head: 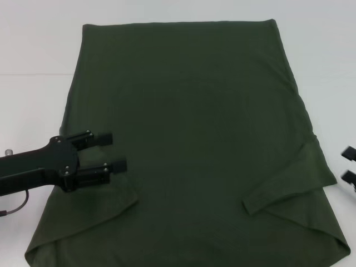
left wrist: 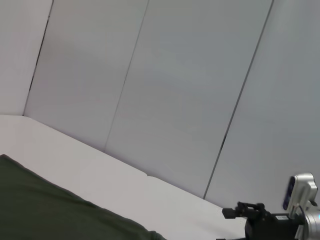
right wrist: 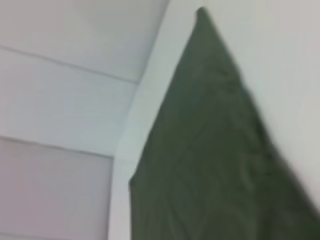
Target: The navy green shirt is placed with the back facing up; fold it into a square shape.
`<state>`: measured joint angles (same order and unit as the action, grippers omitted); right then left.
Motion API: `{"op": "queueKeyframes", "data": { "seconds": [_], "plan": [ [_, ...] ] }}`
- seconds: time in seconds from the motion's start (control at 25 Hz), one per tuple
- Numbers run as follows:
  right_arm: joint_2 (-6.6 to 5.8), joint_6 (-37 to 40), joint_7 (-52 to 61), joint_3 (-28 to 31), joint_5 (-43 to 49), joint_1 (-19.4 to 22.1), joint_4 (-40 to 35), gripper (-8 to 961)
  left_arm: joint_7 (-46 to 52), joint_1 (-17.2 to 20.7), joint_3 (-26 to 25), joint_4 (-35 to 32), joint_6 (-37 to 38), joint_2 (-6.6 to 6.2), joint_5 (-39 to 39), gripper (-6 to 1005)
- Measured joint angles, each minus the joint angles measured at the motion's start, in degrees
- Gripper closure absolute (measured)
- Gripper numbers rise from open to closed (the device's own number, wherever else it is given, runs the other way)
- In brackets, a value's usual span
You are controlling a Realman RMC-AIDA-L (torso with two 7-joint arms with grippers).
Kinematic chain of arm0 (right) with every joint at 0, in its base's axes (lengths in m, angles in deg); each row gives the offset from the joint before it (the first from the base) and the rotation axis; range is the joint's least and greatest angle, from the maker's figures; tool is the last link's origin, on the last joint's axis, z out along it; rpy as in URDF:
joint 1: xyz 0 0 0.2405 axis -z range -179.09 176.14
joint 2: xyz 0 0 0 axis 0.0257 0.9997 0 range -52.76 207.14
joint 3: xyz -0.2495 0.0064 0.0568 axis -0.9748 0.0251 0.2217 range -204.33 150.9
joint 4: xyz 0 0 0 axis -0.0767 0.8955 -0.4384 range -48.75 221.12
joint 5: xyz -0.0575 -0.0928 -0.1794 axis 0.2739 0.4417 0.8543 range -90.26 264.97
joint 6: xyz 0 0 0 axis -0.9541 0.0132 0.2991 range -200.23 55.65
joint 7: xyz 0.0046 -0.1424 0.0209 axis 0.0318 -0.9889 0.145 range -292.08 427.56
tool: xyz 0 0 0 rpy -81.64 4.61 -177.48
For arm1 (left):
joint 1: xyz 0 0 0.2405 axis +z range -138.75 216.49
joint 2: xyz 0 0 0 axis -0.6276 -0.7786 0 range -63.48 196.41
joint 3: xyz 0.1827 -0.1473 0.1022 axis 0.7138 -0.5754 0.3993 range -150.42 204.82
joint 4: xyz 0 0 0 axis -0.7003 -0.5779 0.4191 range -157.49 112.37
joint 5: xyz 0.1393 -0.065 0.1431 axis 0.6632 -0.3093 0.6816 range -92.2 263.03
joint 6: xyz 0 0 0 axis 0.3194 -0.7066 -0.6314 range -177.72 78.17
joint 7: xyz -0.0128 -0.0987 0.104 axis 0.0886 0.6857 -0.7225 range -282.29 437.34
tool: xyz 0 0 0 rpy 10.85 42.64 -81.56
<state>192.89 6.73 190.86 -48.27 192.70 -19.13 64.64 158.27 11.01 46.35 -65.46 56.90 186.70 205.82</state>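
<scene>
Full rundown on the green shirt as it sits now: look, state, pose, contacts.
The navy green shirt is plain dark olive, soft knit by its look, no print. It lies flat on the white table, both short sleeves folded inward over the body, hem straight at the far edge. The left gripper, fingers open, is over its left side; whether it touches the cloth can't be told. The right gripper sits just off the shirt's right edge, barely in view.

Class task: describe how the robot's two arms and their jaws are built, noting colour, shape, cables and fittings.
The left gripper is matte black, with two blocky parallel jaws on a boxy black wrist dotted with small silver screws. A thin grey cable loops beneath the forearm, and a silver fitting sits at its edge. The right gripper shows only black tips in the head view; the left wrist view shows its black body with a silver-grey module.
</scene>
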Motion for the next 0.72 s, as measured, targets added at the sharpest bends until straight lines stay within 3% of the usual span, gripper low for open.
{"op": "queueKeyframes", "data": {
  "seconds": [0.16,0.24,0.72],
  "plan": [
    [0.14,-1.53,0.09,0.13,0.12,1.18,0.15,225,0.02,-0.17,0.02,0.01,-0.02,0.07,-0.07,157],
    [0.17,-2.43,0.28,0.13,0.24,1.45,0.37,22,0.02,-0.31,0.1,0.01,0.01,0.09,-0.09,157],
    [0.41,-5.84,0.55,-0.31,0.92,1.1,2.45,23,0.02,-0.43,0.27,0.02,-0.21,0.18,-0.09,157]
  ]
}}
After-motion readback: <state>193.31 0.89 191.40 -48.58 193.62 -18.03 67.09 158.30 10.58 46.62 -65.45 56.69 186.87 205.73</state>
